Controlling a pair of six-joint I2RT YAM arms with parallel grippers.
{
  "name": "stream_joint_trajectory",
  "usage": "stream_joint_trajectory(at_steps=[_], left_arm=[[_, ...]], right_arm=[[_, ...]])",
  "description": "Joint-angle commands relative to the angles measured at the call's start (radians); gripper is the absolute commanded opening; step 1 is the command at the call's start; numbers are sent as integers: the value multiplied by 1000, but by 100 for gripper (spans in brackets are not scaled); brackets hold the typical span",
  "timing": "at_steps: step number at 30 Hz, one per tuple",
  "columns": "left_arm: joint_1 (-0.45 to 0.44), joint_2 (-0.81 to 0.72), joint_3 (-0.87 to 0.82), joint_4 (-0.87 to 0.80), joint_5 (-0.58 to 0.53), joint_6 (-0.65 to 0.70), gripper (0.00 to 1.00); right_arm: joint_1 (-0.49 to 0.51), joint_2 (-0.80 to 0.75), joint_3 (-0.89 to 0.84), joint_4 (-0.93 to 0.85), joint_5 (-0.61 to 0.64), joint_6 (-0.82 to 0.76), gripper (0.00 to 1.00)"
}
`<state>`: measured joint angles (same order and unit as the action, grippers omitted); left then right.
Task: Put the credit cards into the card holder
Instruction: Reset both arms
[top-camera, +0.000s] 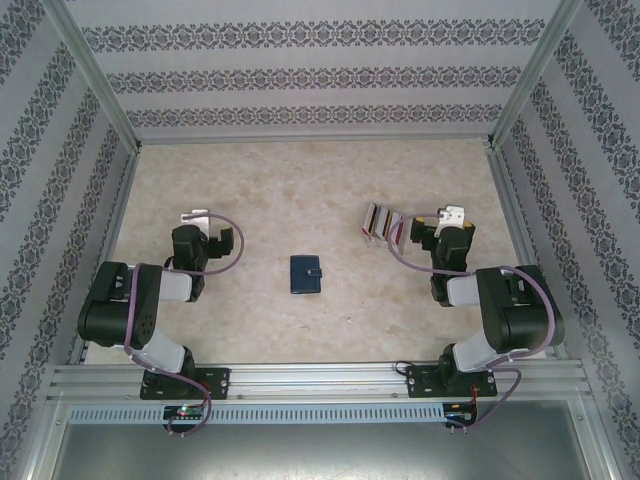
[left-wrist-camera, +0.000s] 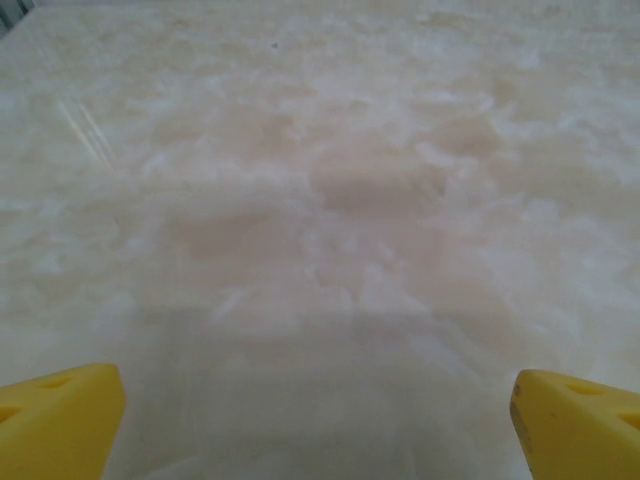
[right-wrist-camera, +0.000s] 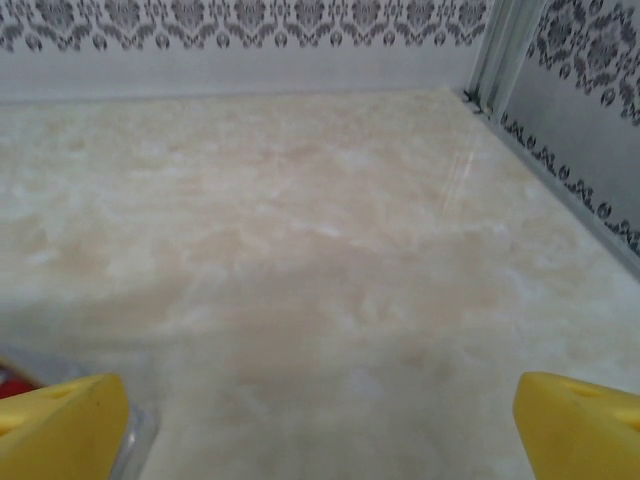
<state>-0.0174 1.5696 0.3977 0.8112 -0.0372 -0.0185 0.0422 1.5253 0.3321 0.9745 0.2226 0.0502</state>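
Yellow fingertips (left-wrist-camera: 60, 415) of the left gripper (left-wrist-camera: 318, 425) frame bare table (left-wrist-camera: 320, 200). Likely trouble: pinching one of the thin cards (top-camera: 372, 218) may drag their light rack (top-camera: 398, 230), at 2 o'clock from the wallet (top-camera: 306, 275), and that wallet lies shut mid-table, blocking insertion. Left gripper is spread wide, empty. So is the right gripper (top-camera: 452, 215), just at the rack's 3 o'clock.
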Motion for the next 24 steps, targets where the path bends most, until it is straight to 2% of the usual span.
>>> stream_joint_trajectory(at_steps=[1,24], left_arm=[[13,-10,11,28,3,3,99],[13,-9,11,26,5,5,100]], right_arm=[[11,-22,33,-52,22,7,98],[3,-17,42,-63,-18,1,98]])
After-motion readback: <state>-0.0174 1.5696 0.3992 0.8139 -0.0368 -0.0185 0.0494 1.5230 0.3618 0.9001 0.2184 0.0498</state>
